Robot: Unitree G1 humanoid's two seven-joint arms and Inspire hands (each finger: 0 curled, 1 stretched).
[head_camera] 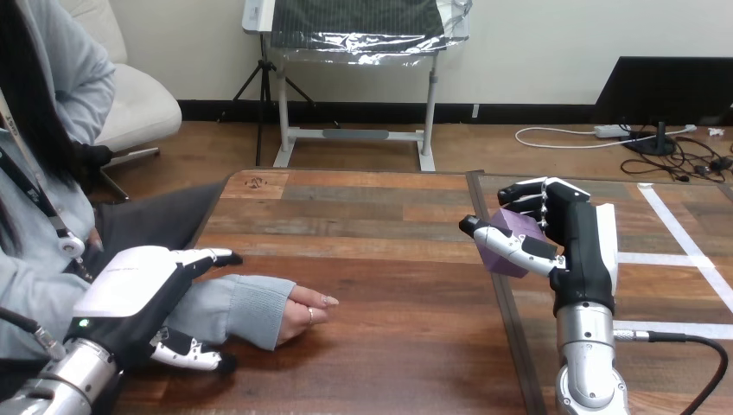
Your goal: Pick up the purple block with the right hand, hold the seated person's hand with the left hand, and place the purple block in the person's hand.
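My right hand (570, 238) is raised above the table's right part, its fingers and thumb curled round the purple block (512, 244), which shows between them. The person's hand (302, 313) rests on the table at the lower left, loosely closed, with its sleeve behind it. My left hand (138, 290) hovers over the person's forearm, fingers straight above the sleeve and thumb (192, 354) below it. Whether it touches the forearm I cannot tell.
The wooden table (389, 225) has a seam running down its right part at about a third from the right edge. White tape lines (683, 242) cross the right section. The person sits at the left side.
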